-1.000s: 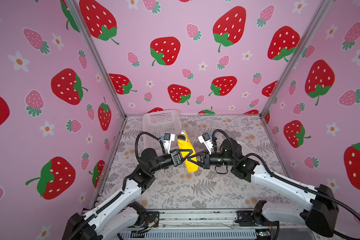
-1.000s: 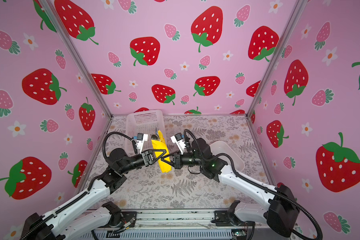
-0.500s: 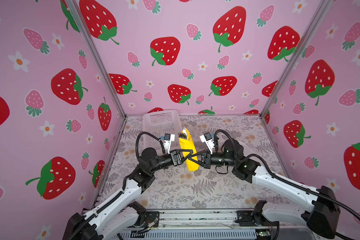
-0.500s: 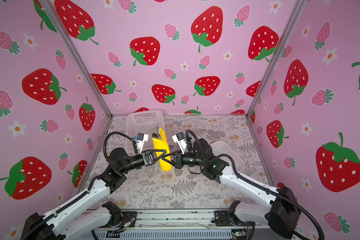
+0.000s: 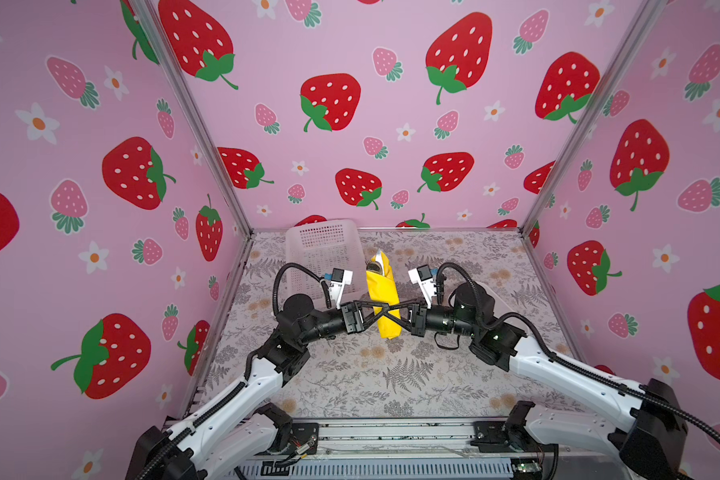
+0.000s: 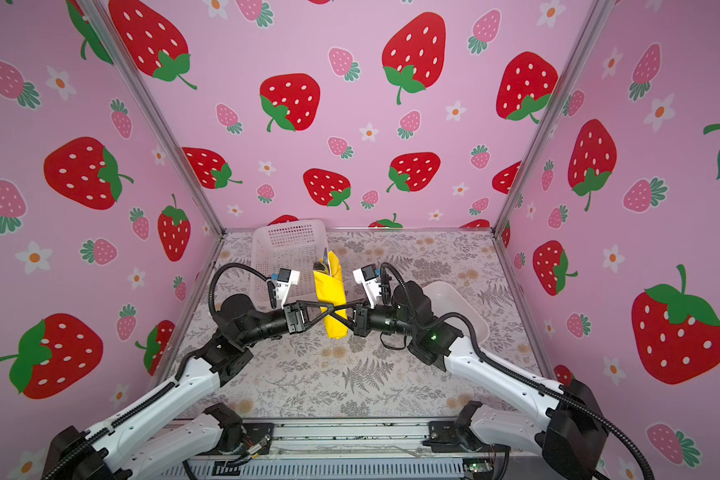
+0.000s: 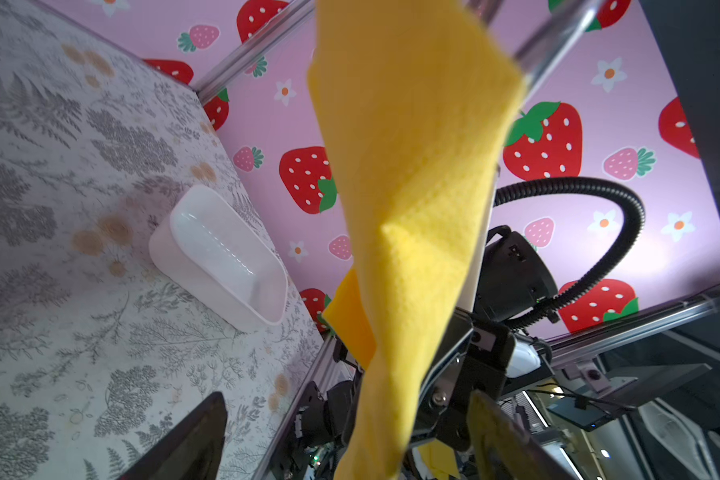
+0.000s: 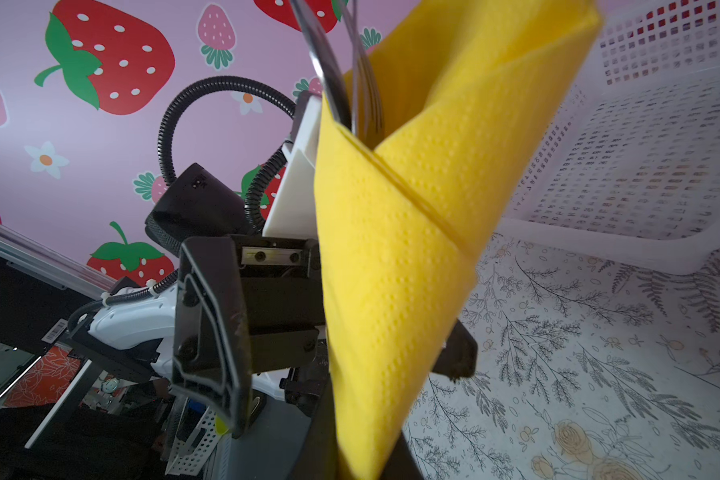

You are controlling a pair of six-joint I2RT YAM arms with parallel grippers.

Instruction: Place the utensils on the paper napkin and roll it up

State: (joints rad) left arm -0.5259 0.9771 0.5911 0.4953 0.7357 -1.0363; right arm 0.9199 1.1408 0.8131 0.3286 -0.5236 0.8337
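Observation:
The yellow paper napkin [image 5: 382, 291] [image 6: 330, 293] is rolled into a bundle and held off the table, nearly upright. The utensils [image 5: 375, 262] [image 8: 341, 75] poke out of its top end, metal tips only; the rest is wrapped inside. My right gripper [image 5: 375, 311] [image 8: 362, 453] is shut on the lower part of the napkin [image 8: 395, 257]. My left gripper [image 5: 391, 311] [image 7: 350, 449] is open, its two fingers standing apart on either side of the napkin [image 7: 412, 187] without pinching it. In both top views the two grippers cross in front of the roll.
A white mesh basket [image 5: 325, 257] [image 8: 641, 158] stands at the back left, close behind the roll. A white oblong tray [image 6: 458, 307] [image 7: 221, 249] lies on the right, partly under the right arm. The floral tablecloth [image 5: 370, 374] runs to the front rail.
My left gripper's jaws have opened off the napkin roll. The right gripper keeps its grip, and the roll has shifted slightly to the right.

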